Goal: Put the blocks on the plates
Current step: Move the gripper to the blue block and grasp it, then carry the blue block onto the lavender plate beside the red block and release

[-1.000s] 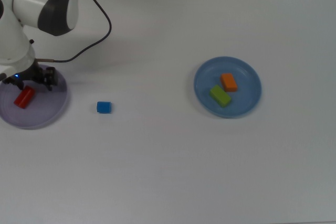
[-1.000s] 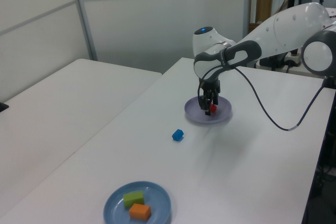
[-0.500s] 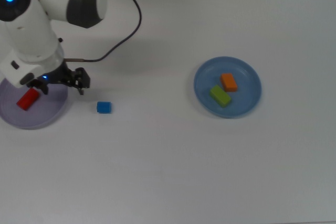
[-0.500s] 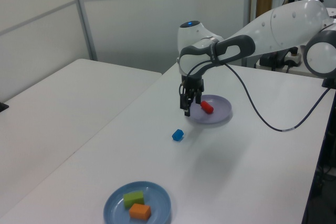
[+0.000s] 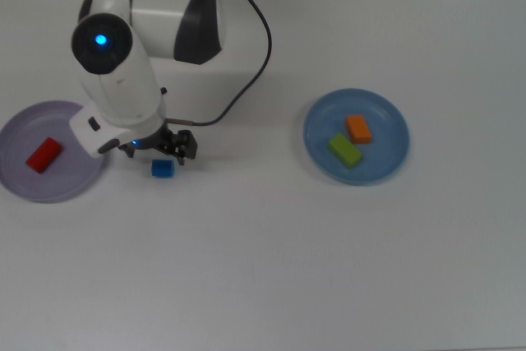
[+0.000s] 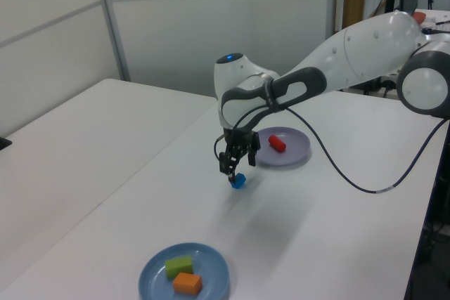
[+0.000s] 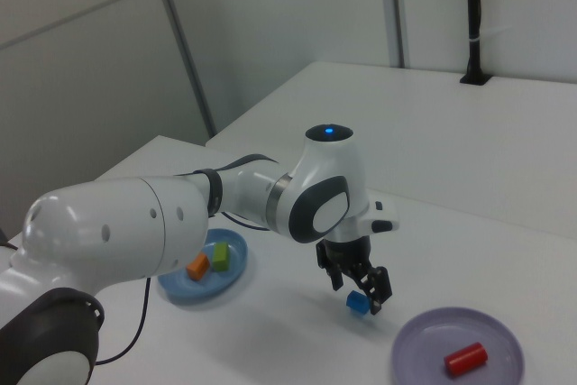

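Observation:
My gripper (image 5: 161, 152) hangs open just above the small blue block (image 5: 163, 168), which rests on the white table between the two plates. In the right view the gripper (image 7: 361, 289) straddles the blue block (image 7: 357, 302) from above. The red block (image 5: 43, 154) lies on the lavender plate (image 5: 59, 188) at the top view's left. The orange block (image 5: 357, 128) and the lime-green block (image 5: 345, 150) lie side by side on the blue plate (image 5: 380, 162) at the top view's right.
A black cable (image 5: 246, 80) loops from the arm across the table behind the gripper. In the left view the lavender plate (image 6: 297, 147) sits just beyond the gripper (image 6: 230, 167), and a second white table (image 6: 77, 138) stands alongside.
The arm has swung away from the lavender plate, leaving the red block on it, and has come down over the blue block.

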Robot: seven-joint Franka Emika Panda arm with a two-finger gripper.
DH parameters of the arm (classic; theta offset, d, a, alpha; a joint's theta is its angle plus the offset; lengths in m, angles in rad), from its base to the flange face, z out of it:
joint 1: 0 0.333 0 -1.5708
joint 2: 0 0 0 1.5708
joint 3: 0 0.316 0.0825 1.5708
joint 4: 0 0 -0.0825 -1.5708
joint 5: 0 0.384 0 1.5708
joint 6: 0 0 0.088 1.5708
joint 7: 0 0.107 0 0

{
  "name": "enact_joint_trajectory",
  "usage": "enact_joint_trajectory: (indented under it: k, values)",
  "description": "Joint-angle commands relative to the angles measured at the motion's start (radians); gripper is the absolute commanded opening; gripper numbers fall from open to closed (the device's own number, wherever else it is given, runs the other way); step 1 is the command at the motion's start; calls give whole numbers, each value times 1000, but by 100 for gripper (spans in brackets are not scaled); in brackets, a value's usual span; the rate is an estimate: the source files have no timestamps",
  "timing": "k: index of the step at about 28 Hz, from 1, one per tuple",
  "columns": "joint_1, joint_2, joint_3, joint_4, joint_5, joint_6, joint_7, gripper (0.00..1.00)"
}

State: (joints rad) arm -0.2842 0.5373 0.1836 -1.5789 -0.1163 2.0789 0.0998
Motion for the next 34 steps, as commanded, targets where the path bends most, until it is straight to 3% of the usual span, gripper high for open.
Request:
enact_joint_trajectory:
  k: [1,2,7,8,10,13,22,27,34]
  values:
    - [14,12,-12,-27,14,82,43,74]
    - [14,18,-12,-27,14,107,54,58]
    - [13,18,-13,-27,10,113,84,26]
    - [14,18,-13,-27,9,113,84,14]
    - [13,16,-15,-27,7,112,86,6]
    - [13,16,-18,-27,4,109,84,0]
    - [-10,-28,-26,-18,4,93,75,0]
    - [-85,-77,-24,-13,15,24,5,0]
    - [-171,-66,-27,13,0,29,-78,0]
